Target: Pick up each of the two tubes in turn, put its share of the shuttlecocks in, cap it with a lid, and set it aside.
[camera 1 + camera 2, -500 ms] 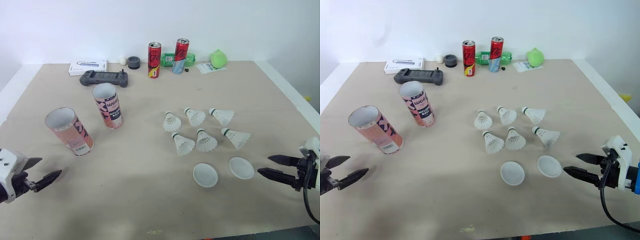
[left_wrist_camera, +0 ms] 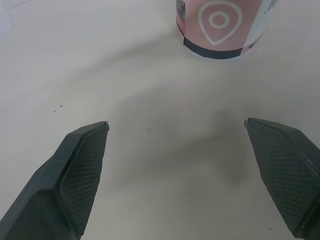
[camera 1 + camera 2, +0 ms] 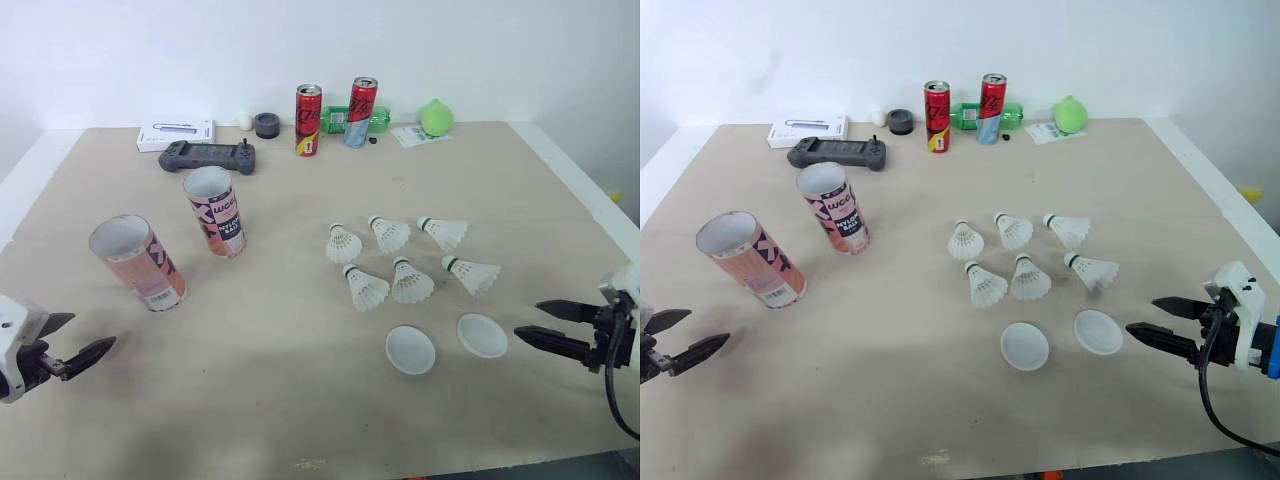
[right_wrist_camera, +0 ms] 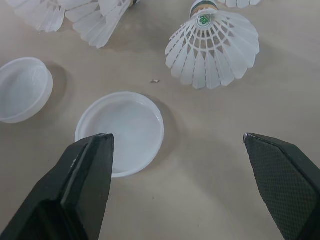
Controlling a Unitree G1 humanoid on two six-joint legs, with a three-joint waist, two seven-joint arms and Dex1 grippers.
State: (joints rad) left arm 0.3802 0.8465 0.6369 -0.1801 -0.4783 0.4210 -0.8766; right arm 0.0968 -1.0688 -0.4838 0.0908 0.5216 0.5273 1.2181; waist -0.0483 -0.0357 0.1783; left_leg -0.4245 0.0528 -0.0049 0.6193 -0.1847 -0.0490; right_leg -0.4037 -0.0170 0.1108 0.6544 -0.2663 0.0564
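Two pink open tubes stand on the tan table: one near the left (image 3: 138, 262), tilted, and one further back (image 3: 216, 211). Several white shuttlecocks (image 3: 400, 258) lie in two rows at centre right. Two white lids lie in front of them, one (image 3: 411, 350) left of the other (image 3: 482, 335). My left gripper (image 3: 72, 342) hovers open near the front left, apart from the near tube (image 2: 220, 26). My right gripper (image 3: 541, 325) is open at the front right, just right of the lid (image 4: 120, 132), beside a shuttlecock (image 4: 215, 47).
Along the back edge sit a white box (image 3: 176, 134), a dark game controller (image 3: 208, 155), two red cans (image 3: 309, 119), a green bottle (image 3: 352, 119) and a green ball (image 3: 436, 117). The table's front edge (image 3: 320, 462) runs in front of both grippers.
The left gripper has pulled back slightly toward the table's side; the right one has moved slightly up. Tubes, shuttlecocks and lids have not moved.
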